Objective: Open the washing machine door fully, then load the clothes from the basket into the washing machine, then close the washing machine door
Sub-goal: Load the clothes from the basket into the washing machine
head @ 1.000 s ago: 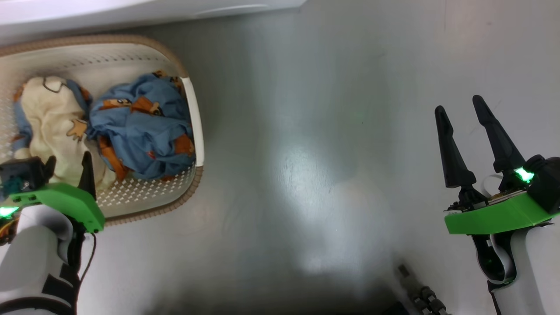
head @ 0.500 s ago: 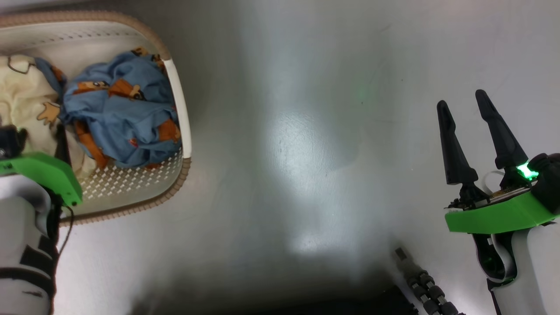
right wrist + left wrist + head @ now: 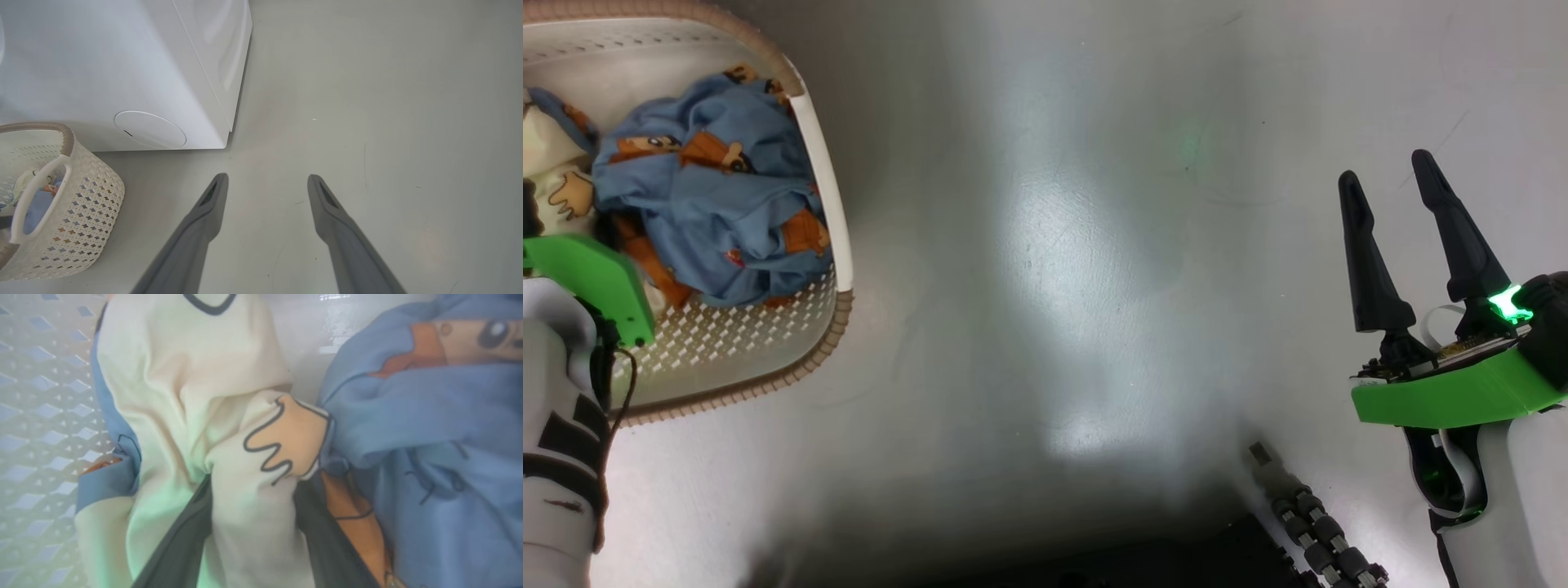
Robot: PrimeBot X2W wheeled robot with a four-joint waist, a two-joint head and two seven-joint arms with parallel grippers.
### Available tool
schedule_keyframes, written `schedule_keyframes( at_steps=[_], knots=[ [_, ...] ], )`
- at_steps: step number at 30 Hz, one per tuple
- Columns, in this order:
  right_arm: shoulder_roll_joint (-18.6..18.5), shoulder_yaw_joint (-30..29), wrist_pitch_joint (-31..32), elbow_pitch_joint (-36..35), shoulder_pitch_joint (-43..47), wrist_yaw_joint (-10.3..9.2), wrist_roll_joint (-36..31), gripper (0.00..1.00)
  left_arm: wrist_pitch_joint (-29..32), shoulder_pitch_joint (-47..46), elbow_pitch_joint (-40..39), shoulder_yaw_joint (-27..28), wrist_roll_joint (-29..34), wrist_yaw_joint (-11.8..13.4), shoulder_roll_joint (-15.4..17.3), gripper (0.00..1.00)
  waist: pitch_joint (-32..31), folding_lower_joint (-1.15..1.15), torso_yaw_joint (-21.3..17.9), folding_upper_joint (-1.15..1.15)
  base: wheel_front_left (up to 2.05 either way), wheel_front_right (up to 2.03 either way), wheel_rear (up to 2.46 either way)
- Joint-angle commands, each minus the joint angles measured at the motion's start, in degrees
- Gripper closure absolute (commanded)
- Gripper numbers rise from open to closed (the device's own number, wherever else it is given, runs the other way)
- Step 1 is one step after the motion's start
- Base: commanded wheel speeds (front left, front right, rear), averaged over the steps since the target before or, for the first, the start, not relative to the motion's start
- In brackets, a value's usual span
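The left gripper [image 3: 255, 486] is down inside the basket [image 3: 36, 428]. Its jaws stand spread on either side of a fold of the cream garment [image 3: 196, 388]. That fold fills the gap between them at the bottom centre of the left wrist view, and I see no sign that it is squeezed yet. The blue printed garment [image 3: 429, 428] lies just to the right of it, touching it.

The right gripper [image 3: 1384, 166], at the right edge of the head view, has its jaws wide apart with nothing between them, over bare floor [image 3: 1054, 245].

Both clothes [image 3: 703, 196] sit in the basket at the upper left of the head view. In the right wrist view, the basket is at the lower left, close in front of the washing machine [image 3: 102, 61], near its round white flap [image 3: 150, 130].

I judge that loading has barely begun: the first pick is being set up and no garment has left the basket. Whether the door stands open I cannot tell from these views. Lifting both garments into the drum and closing the door remain.
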Motion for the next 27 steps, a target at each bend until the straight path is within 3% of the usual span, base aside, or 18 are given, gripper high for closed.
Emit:
schedule_keyframes(
  at_steps=[1,18,27],
  knots=[
    [0.2,1.1,-0.3,-1.2,1.9,0.16,0.0,0.0,-0.1,1.5,0.1,0.9,-0.4,0.0,2.5,1.0,-0.1,0.0,0.0,0.0,0.0,0.0,0.0],
    [-0.6,1.4,-0.3,-0.1,1.2,0.16,0.0,0.0,-9.4,9.1,-2.2,2.7,-4.7,-0.8,-0.7,1.0,-9.9,0.0,1.6,0.0,0.0,0.0,0.0],
    [-1.3,1.9,-0.3,1.2,2.2,0.16,0.5,0.0,-9.6,17.3,-14.7,4.2,-5.4,-0.4,-2.3,1.0,-15.9,0.0,3.1,0.0,0.0,0.0,0.0]
  ],
)
